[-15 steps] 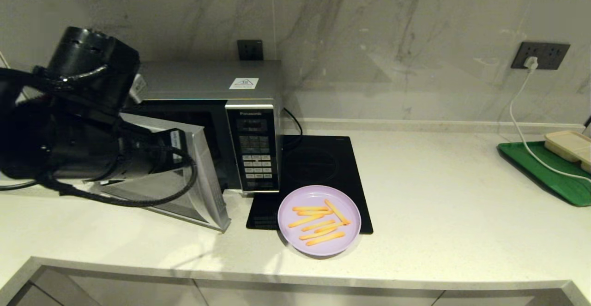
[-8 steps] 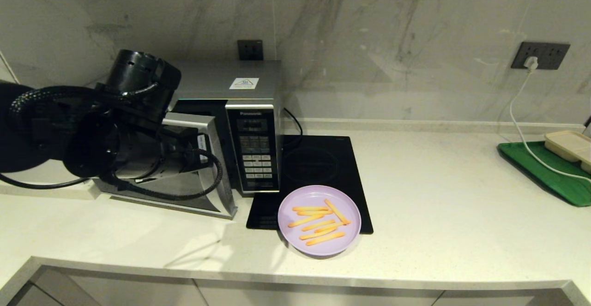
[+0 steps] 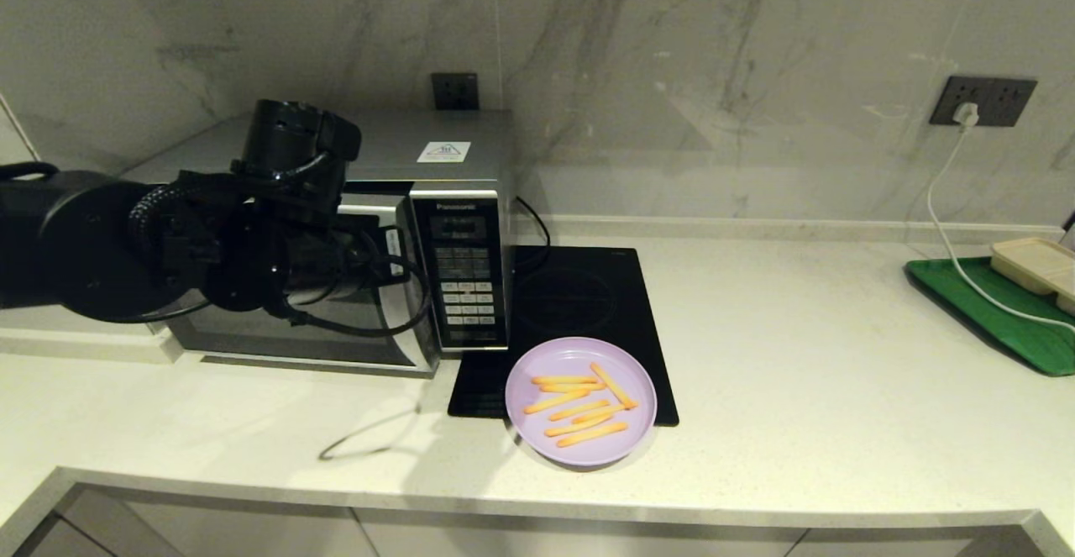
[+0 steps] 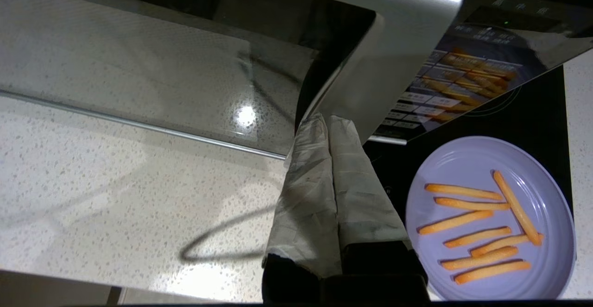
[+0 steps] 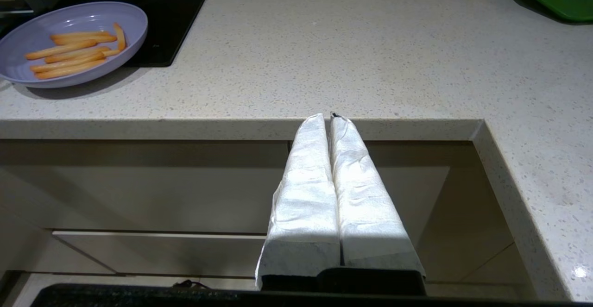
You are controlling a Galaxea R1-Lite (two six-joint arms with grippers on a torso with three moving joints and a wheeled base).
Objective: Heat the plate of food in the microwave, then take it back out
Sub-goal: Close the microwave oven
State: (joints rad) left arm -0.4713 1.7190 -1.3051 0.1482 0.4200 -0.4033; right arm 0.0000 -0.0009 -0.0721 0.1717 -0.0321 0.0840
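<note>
Closest to us, our right gripper (image 5: 330, 117) hangs parked below the counter (image 3: 798, 423) edge, wrapped fingers pressed flat together, holding nothing. Just past the edge sits the plate of food (image 3: 580, 401), out on the counter with its far half overlapping the black cooktop (image 3: 579, 305), fries all in place. So whichever half of the job this is, the plate isn't in the oven right now.

Now the actual news: a second ago the microwave door (image 3: 369, 322) was partway open toward us, half a second ago it was less so, and now it's nearly closed but still slightly ajar. Our left gripper (image 4: 328, 121) is doing the pushing, fingers squeezed together with the tips right at the door's silver edge next to the keypad, gripping nothing. With the plate outside and the door closing, our guess is we're wrapping things up rather than starting, though we can't prove the heating happened.

What we can't make out: the left arm blocks most of the door glass in the head view, so how far it still has to go is hard to say. The wrist view shows a dark sliver at the door edge, maybe a last gap, maybe reflection. The inside is hidden. Far right, a green tray (image 3: 991, 313) with a beige container (image 3: 1029, 261) gets cut off at the frame edge.
</note>
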